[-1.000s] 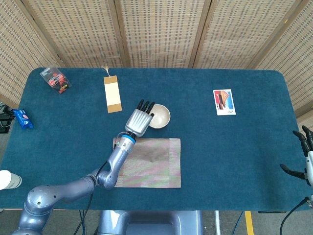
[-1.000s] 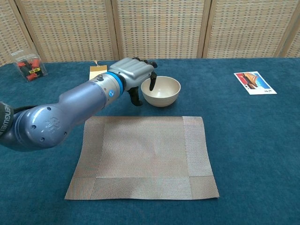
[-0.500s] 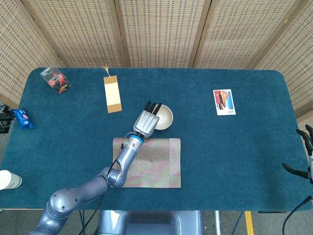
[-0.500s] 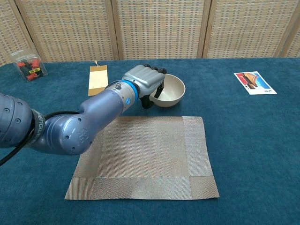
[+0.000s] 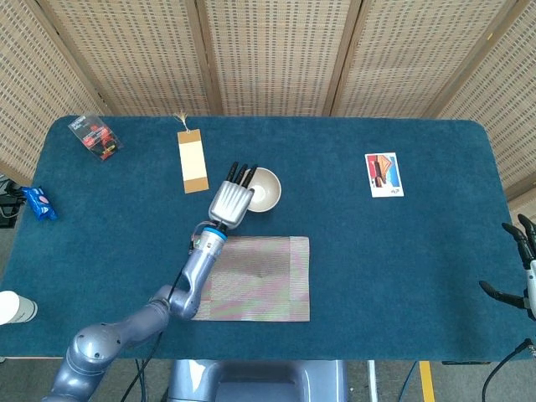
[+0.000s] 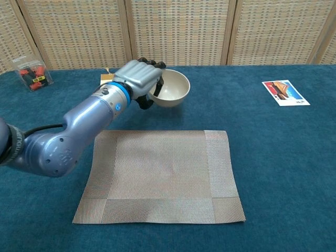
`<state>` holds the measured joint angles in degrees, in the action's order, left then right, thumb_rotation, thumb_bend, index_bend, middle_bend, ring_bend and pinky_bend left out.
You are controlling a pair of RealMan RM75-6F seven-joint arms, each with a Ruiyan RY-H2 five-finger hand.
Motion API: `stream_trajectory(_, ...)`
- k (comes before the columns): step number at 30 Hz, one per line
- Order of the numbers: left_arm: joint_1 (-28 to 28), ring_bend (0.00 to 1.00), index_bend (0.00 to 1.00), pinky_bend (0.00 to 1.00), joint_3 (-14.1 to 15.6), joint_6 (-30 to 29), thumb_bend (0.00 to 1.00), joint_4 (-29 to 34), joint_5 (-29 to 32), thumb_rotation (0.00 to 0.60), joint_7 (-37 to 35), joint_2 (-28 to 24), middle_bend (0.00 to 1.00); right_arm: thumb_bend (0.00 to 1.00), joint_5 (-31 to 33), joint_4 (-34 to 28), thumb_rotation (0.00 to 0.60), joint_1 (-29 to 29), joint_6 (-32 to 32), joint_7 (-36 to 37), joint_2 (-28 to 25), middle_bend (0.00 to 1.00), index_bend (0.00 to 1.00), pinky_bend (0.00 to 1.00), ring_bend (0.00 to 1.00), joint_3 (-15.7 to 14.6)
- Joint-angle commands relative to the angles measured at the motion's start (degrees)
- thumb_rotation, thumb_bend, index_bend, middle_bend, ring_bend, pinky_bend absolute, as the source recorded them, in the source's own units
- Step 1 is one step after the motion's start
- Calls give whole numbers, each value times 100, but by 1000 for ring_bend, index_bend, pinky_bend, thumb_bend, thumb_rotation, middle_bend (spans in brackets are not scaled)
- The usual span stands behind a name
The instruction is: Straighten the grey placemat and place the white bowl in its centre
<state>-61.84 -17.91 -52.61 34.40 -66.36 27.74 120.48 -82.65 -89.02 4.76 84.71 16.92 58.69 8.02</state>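
My left hand [image 5: 232, 201] [image 6: 138, 80] grips the white bowl [image 5: 263, 189] [image 6: 171, 89] by its near-left rim and holds it tilted, lifted off the cloth, its opening facing the camera in the chest view. The grey placemat [image 5: 258, 278] [image 6: 159, 175] lies flat and square to the table edge in front of the bowl, with nothing on it. My left forearm crosses the mat's left side. My right hand [image 5: 523, 268] shows only at the right border of the head view, off the table, fingers spread and holding nothing.
A brown tag [image 5: 193, 161] [image 6: 108, 81] lies left of the bowl. A picture card [image 5: 383, 174] [image 6: 285, 92] sits at the right. A clear packet with red contents [image 5: 95, 136] [image 6: 33, 74] is at the far left, a blue wrapper [image 5: 38, 203] and a white cup [image 5: 15, 308] beside the left edge.
My left hand closed on the bowl's rim, then lifted and tilted it and carried it slightly left and away from the mat. The mat has not moved.
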Motion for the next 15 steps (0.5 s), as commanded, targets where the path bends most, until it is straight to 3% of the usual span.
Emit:
stream_trajectory(1, 376, 0, 787, 0, 142, -274, 633, 415, -116, 600, -51, -446, 0, 45, -37, -23, 600, -13, 38, -50, 8, 0, 159, 0, 0, -16)
stream_trajectory(7, 988, 0, 788, 0, 276, -581, 633, 1134, -123, 600, -160, -1247, 0, 46, -101, -68, 600, -17, 79, -212, 44, 0, 159, 0, 0, -52)
stream_trajectory(15, 1700, 0, 786, 0, 568, -609, 632, 1627, -64, 600, -456, -2030, 0, 45, -181, -129, 600, -9, 111, -428, 108, 0, 159, 0, 0, -96)
